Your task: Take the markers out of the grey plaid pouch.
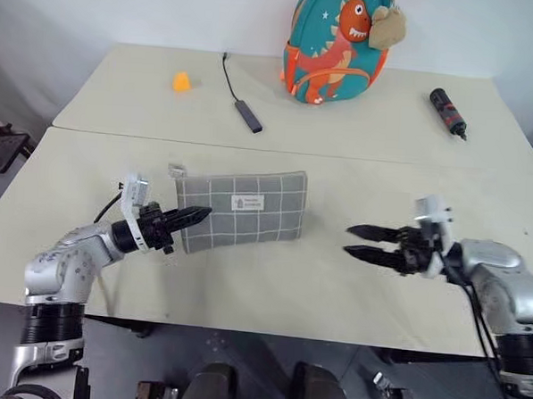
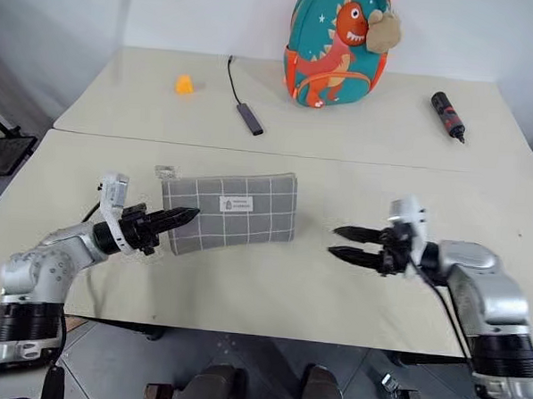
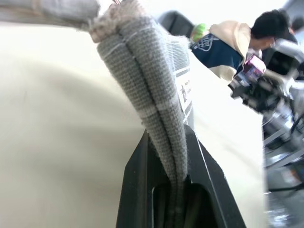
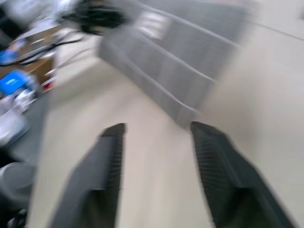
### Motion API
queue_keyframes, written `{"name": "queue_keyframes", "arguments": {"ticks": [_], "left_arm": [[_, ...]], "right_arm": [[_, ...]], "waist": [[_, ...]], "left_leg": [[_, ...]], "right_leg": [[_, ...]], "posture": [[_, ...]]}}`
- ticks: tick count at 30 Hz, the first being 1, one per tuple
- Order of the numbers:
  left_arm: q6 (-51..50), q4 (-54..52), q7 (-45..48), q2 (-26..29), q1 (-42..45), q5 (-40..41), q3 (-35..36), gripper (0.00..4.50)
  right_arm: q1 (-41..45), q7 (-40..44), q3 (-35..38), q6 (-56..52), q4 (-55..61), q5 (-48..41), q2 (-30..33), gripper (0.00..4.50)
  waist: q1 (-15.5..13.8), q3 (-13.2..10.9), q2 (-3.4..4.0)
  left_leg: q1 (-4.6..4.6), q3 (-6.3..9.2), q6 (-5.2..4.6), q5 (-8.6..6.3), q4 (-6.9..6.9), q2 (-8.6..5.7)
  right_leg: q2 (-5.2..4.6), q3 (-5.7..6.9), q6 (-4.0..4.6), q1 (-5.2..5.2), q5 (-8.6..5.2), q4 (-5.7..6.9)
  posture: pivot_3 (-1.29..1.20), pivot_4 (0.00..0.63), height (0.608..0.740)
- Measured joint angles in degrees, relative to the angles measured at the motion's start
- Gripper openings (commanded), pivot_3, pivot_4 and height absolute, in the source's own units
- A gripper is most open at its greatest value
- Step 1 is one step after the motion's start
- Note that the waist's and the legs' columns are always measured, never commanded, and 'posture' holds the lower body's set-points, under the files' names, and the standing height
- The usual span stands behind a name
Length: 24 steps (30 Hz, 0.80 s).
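The pouch (image 1: 241, 211) is held above the near table (image 1: 271, 280), its left end pinched between the left gripper's (image 1: 197, 216) pressed-together fingers. The right gripper (image 1: 358, 241) hovers well to its right, fingers spread, holding nothing.

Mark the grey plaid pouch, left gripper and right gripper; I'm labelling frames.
grey plaid pouch (image 1: 248, 218): left eye view, fabric middle.
left gripper (image 1: 197, 215): left eye view, fingertips.
right gripper (image 1: 350, 241): left eye view, between fingertips.

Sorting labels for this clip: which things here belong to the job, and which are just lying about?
Job: pouch, left end effector shut on its end, right end effector open.
Lying about: backpack, cable, black cylinder, orange thing.
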State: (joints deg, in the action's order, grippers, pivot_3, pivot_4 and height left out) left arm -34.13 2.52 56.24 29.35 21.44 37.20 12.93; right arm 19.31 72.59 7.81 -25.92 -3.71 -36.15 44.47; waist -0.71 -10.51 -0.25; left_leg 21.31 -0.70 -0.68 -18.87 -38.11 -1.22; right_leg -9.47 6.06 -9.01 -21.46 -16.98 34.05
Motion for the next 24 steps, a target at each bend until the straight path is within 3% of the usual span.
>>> {"name": "queue_keyframes", "arguments": {"ticks": [2,4,9,14,19,24], "left_arm": [[9.46,0.56,1.19,-2.13,0.23,-4.10,-2.35,0.00],[26.01,2.82,4.07,-3.00,1.19,-12.32,-7.82,0.00],[48.32,11.80,2.65,-9.05,5.92,-22.41,-13.52,0.00],[68.28,21.03,-0.48,-9.38,10.43,-31.72,-17.58,0.00],[78.96,25.67,-2.85,-9.23,10.88,-35.85,-20.79,0.00],[82.97,27.48,-4.24,-9.00,11.07,-37.97,-23.41,0.00]], "right_arm": [[1.61,0.54,1.34,-2.97,-3.42,-0.87,1.92,3.98],[6.20,1.11,2.45,-7.82,-7.71,-2.12,4.70,4.46],[16.10,1.65,2.47,-17.02,-10.48,-4.71,5.88,4.46],[24.87,1.45,-3.35,-31.01,-11.36,-6.16,4.59,4.46],[27.96,1.09,-7.68,-39.02,-11.30,-7.15,-0.28,4.46],[29.23,0.75,-11.26,-43.02,-9.16,-7.50,-3.82,4.46]], "waist": [[-0.17,-0.01,0.01],[-0.24,-0.03,0.08],[-0.64,-0.03,0.07],[-0.65,-0.03,0.07],[-0.64,-0.03,0.07],[-0.66,-0.02,0.08]], "left_leg": [[0.03,-0.11,-0.03,0.00,-0.02,0.00],[0.04,-0.45,-0.07,0.02,-0.04,0.00],[0.10,-0.46,-0.10,0.02,-0.11,0.06],[0.19,-0.41,-0.14,-0.01,-0.15,0.05],[0.26,-0.35,-0.16,-0.02,-0.21,0.04],[0.67,0.02,-0.19,-0.04,-0.67,0.01]], "right_leg": [[0.00,0.01,-0.02,0.00,0.07,-0.06],[0.00,0.01,0.02,0.00,0.18,-0.14],[0.05,0.08,0.04,0.00,0.26,-0.20],[0.04,0.14,0.03,-0.06,0.26,-0.19],[0.03,0.21,0.03,-0.06,0.27,-0.18],[0.03,0.50,0.01,-0.15,0.28,-0.14]], "posture": [[0.00,0.150,0.740],[0.00,0.150,0.740],[0.00,0.150,0.740],[0.00,0.150,0.740],[0.00,0.150,0.740],[0.00,0.150,0.740]]}}
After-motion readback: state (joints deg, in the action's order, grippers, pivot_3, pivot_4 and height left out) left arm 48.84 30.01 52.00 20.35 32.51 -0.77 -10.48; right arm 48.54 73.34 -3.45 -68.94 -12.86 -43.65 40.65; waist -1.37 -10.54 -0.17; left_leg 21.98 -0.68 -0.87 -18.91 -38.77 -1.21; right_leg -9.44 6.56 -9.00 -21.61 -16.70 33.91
